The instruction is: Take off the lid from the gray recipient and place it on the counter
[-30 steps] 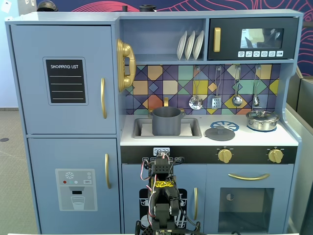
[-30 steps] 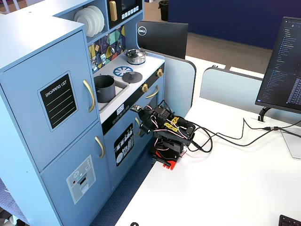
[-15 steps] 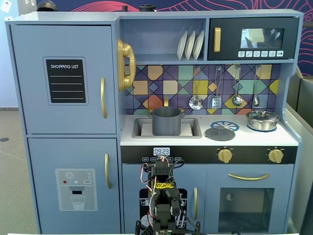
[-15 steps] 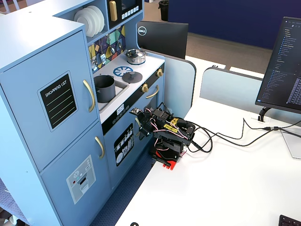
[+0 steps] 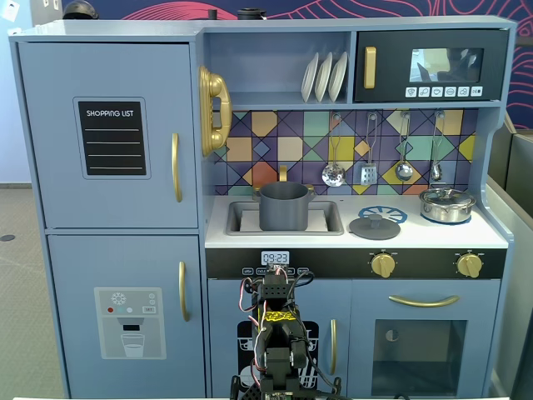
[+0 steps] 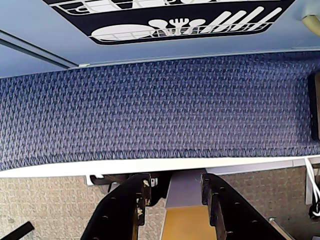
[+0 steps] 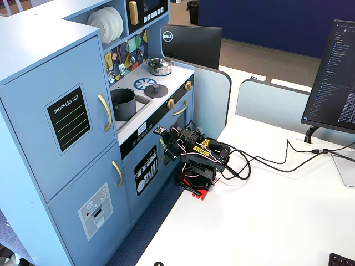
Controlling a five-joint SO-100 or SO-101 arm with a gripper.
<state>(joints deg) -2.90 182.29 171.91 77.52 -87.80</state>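
The matte dark gray pot [image 5: 284, 206] stands uncovered in the recessed sink; it also shows in the other fixed view [image 7: 123, 103]. The flat dark gray lid [image 5: 375, 227] lies on the white counter [image 5: 416, 240], partly over the printed blue burner, to the right of the pot; it also shows in the other fixed view [image 7: 156, 90]. My arm [image 5: 276, 321] is folded low in front of the kitchen's lower doors, far below the counter. My gripper [image 6: 175, 182] points down at the gap between table edge and kitchen. Its jaws stand apart and hold nothing.
A shiny silver pot with its lid [image 5: 447, 204] sits at the counter's right end. Utensils [image 5: 366, 171] hang above the counter. A blue carpet strip [image 6: 160, 110] lies under the gripper. Cables [image 7: 266, 160] and a monitor [image 7: 335, 77] are on the white table.
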